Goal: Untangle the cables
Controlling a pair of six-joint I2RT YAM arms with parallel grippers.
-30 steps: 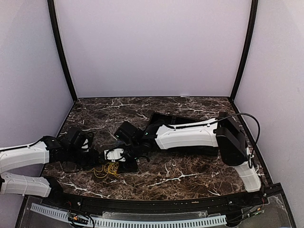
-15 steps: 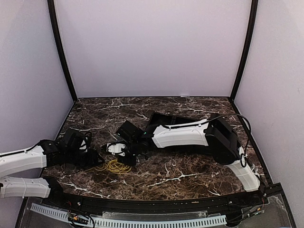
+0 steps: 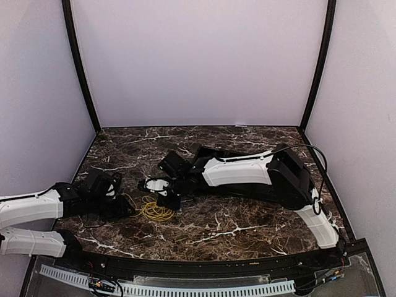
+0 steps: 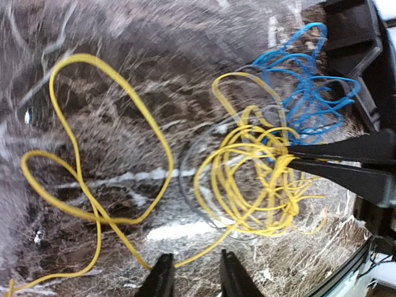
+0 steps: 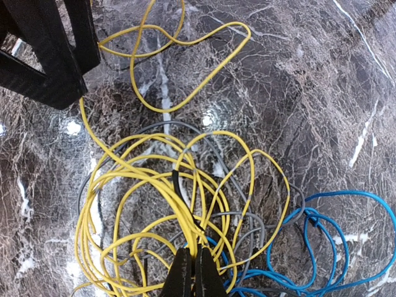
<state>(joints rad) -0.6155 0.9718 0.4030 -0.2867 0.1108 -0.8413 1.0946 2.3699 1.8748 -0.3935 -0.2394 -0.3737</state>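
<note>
Nearest, left gripper (image 4: 193,260): fingers slightly apart, a strand of the thin yellow wire cable (image 3: 154,212) crossing the gap.
Cables: yellow coil tangled with thin blue wire cable (image 4: 307,93) and thin dark grey wire cable (image 5: 166,123), on the dark marble-patterned tabletop (image 3: 247,229).
Right gripper (image 5: 192,260): pressed together, pinching yellow strands.
Black tray (image 3: 213,151): behind the right arm.

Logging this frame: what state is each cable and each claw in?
yellow cable: loose coil on the table, tangled with grey and blue, pinched by the right claw.
blue cable: bunched loops beside the yellow coil, ungripped.
grey cable: loops lying among the yellow coil.
right claw: shut on the yellow cable.
left claw: jaws apart, one yellow strand running between them, not pinched.
</note>
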